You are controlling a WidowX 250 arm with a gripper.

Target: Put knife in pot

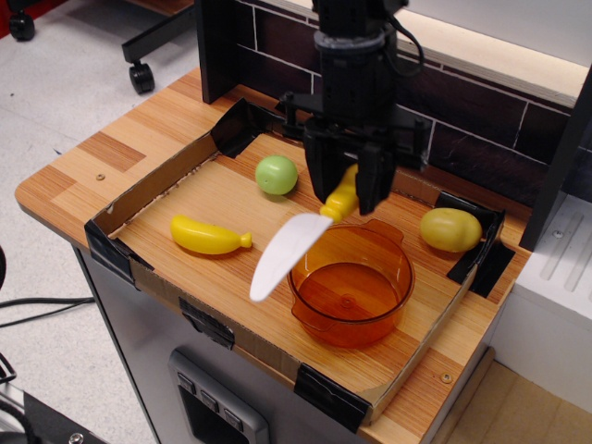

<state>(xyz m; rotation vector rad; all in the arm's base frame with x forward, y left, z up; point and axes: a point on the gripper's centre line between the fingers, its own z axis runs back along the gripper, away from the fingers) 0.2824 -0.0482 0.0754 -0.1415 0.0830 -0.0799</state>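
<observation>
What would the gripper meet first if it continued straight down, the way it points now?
Probably the far rim of the orange pot, which sits below the gripper holding the knife. Depth is unclear from this one view.

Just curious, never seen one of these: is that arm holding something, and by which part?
Yes: the gripper holds the knife by its yellow handle, with the white blade hanging free.

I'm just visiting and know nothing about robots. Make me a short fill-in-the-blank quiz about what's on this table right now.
1. The pincer grips the knife by its ____ handle.
2. The knife's white blade hangs in the air over the left rim of the orange ____.
3. The banana lies to the ____ of the pot.
4. The round fruit behind the banana is ____ in colour.

Missing words: yellow; pot; left; green
</observation>
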